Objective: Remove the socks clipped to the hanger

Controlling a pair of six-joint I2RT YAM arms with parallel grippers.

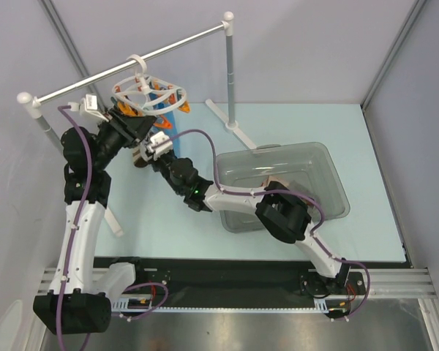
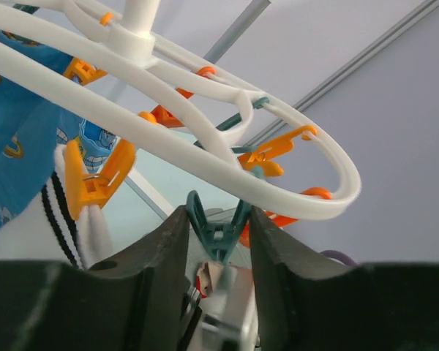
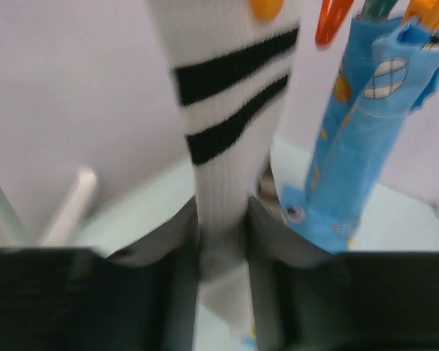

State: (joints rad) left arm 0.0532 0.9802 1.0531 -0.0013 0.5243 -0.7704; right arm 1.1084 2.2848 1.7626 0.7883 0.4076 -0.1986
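Note:
The white ring hanger (image 1: 148,89) hangs from the rail by its hook, and its ring fills the left wrist view (image 2: 205,139). My left gripper (image 2: 218,219) is just under the ring, its fingers pressed on both handles of a teal clip (image 2: 219,228). That clip pinches a bit of beige-brown sock (image 2: 211,278). An orange clip (image 2: 95,183) holds a white sock with black stripes (image 2: 66,219). My right gripper (image 3: 223,212) is shut on the lower part of that white sock (image 3: 234,110). In the top view both grippers, left (image 1: 135,117) and right (image 1: 148,150), are crowded under the hanger.
A bright blue printed cloth (image 3: 366,124) hangs from the same hanger, next to the white sock. The long white rail (image 1: 132,58) stands on two posts (image 1: 230,73). A clear grey bin (image 1: 329,157) sits at the right with something brownish (image 1: 267,180) inside.

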